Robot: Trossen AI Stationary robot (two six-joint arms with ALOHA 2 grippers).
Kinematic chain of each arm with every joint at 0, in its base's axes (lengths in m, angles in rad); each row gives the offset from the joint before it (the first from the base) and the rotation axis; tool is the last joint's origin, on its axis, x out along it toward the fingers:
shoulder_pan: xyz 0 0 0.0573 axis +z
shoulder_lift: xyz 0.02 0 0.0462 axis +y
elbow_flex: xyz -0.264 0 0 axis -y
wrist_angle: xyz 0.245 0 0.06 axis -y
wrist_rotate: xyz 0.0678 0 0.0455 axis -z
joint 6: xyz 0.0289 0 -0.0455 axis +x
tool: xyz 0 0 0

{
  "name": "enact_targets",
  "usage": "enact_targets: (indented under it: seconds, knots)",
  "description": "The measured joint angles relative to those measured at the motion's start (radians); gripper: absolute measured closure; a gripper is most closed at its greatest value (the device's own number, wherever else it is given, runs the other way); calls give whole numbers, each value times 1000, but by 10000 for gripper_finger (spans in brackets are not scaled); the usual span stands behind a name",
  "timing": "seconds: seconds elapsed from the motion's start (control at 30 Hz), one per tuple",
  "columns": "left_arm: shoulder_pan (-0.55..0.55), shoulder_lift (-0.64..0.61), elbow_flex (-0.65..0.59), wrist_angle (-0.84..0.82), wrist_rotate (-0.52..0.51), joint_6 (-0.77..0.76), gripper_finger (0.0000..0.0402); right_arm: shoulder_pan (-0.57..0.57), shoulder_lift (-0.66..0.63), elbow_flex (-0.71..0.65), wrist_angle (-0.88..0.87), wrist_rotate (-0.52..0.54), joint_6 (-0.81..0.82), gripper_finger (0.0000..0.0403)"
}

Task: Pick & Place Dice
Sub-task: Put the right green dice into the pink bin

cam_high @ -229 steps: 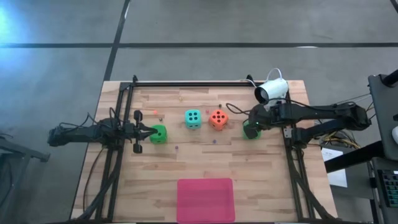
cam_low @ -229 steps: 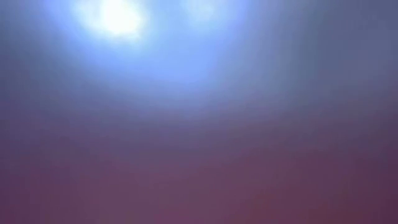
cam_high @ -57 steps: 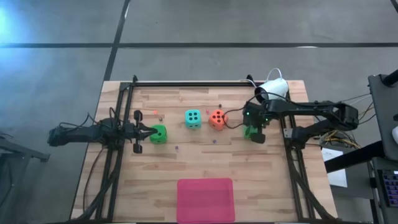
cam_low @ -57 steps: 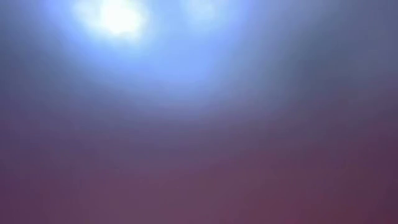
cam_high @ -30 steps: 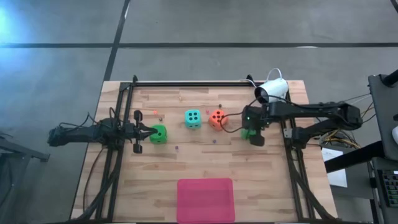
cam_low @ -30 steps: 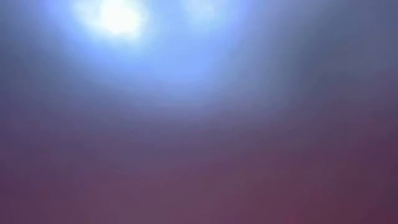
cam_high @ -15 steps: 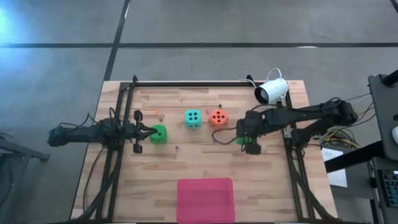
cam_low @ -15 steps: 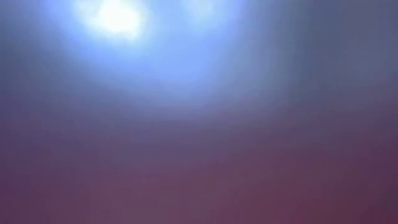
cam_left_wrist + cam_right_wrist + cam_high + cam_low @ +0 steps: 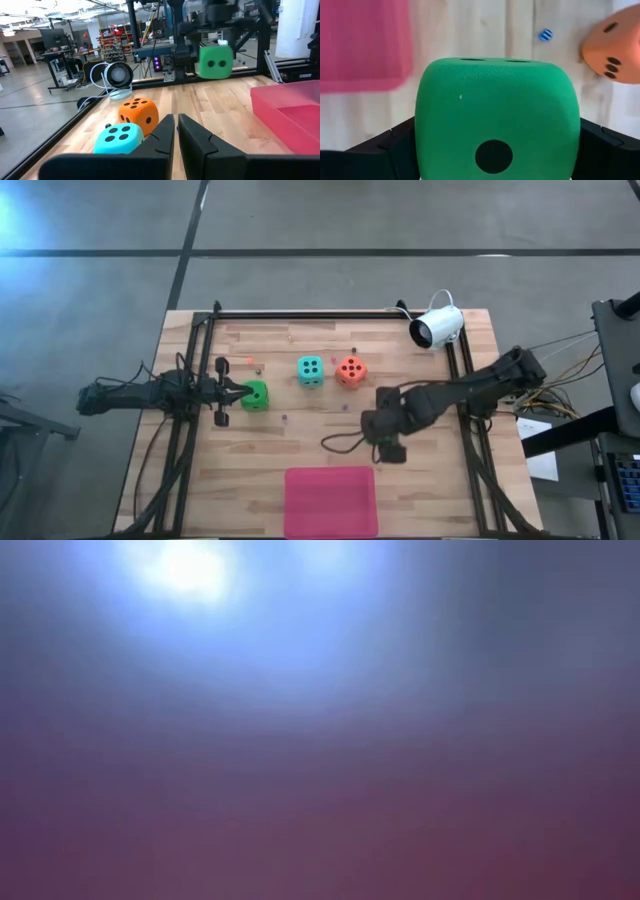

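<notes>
A: Start with the big things. Where does the desk [image 9: 300, 450] leave us?

B: The pink tray [image 9: 331, 500] lies at its near edge, in the middle. The right gripper [image 9: 388, 432] hangs just beyond the tray's far right corner, so the tray lies a short way nearer and slightly to the left of it. That is the relation the coming move seems to turn on.

A: And it carries something?

B: Yes. Its fingers [image 9: 375, 150] are spread wide and pinch a green die [image 9: 496, 120] from both sides; the right wrist view shows the die filling the gap, clear of the wood, with the tray's edge beyond it.

A: The other dice?

B: The teal die [image 9: 310, 370] and the orange-red die [image 9: 350, 370] sit side by side toward the far middle, well apart from the tray. A second green die [image 9: 256, 395] sits at the tip of the left gripper [image 9: 238, 392], whose fingers are pressed together; that arm waits at the left edge.

A: So which arm is nearer the tray?

B: The right, clearly.
</notes>
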Motion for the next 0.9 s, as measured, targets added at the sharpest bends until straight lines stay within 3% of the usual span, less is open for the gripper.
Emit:
enact_targets:
  seconds: [0.6, 0.9]
  knots:
    - [0, 0, 0, 0, 0, 0, 374, 169, 266, 331, 3, 2, 242, 46]
    - [0, 0, 0, 0, 0, 0, 374, 217, 425, 513, -41, 0, 267, 45]
